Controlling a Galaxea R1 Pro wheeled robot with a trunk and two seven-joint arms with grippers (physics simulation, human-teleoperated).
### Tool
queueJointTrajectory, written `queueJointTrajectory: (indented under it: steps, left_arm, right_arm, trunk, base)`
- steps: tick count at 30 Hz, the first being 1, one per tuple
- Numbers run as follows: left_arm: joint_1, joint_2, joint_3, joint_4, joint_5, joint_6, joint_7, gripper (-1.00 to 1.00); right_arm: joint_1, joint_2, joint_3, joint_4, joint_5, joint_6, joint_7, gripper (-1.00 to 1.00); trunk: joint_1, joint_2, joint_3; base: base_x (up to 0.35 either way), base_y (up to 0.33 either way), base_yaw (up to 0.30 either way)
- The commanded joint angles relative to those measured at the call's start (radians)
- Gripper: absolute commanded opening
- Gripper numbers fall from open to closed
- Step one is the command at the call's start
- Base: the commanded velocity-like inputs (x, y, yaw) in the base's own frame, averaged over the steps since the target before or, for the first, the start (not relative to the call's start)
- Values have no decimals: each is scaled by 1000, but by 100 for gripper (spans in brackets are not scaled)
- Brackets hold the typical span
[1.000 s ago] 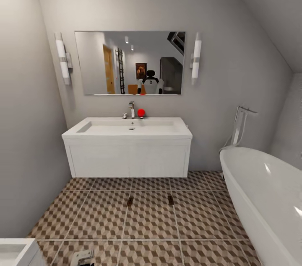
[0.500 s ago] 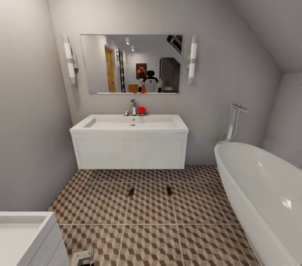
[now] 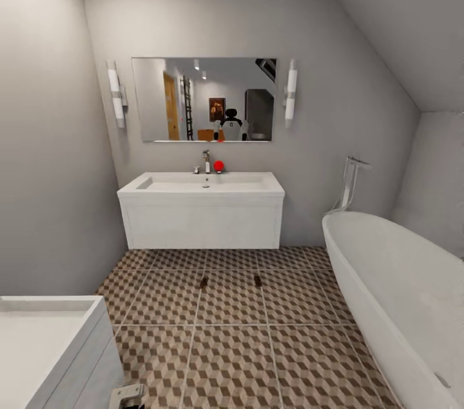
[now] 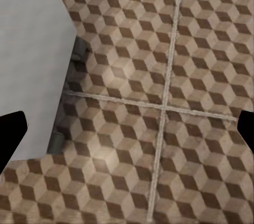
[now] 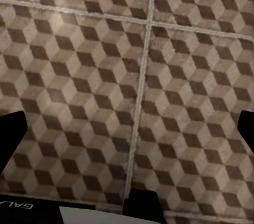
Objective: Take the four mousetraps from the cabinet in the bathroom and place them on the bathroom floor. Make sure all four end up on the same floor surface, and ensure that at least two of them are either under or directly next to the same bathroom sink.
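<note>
The view has pulled back from the sink [image 3: 201, 185], two mousetraps [image 3: 203, 282] now left on the bathroom floor [image 3: 232, 357] at centre frame, both tools spread and empty, likely heading for more.

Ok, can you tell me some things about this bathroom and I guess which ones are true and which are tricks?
1. Two mousetraps lie on the bathroom floor in front of the sink. True.
2. The bathtub stands on the left side of the room. False: it is on the right in the head view.
3. A red thing sits on the sink beside the tap. True.
4. The left gripper is holding a mousetrap. False: its fingers are spread wide, with just floor tiles and part of a white cabinet between them.
5. The mirror hangs above the bathtub. False: it hangs above the sink.
</note>
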Motion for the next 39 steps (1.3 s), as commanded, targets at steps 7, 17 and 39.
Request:
queueJointTrajectory:
  steps: [7, 17, 39]
  left_arm:
    - [-1, 0, -9, 1, 8, -3, 2, 100]
    - [-1, 0, -9, 1, 11, -1, 2, 100]
    - [-1, 0, -9, 1, 10, 2, 4, 100]
  right_arm:
    - [-1, 2, 7, 3, 4, -4, -6, 100]
    - [-1, 2, 7, 3, 3, -3, -6, 100]
    - [-1, 4, 7, 3, 2, -3, -13, 100]
  trunk:
    - [-1, -1, -1]
    - [-1, -1, -1]
    - [-1, -1, -1]
  base:
    - [-335, 0, 0]
    - [-335, 0, 49]
    - [-335, 0, 256]
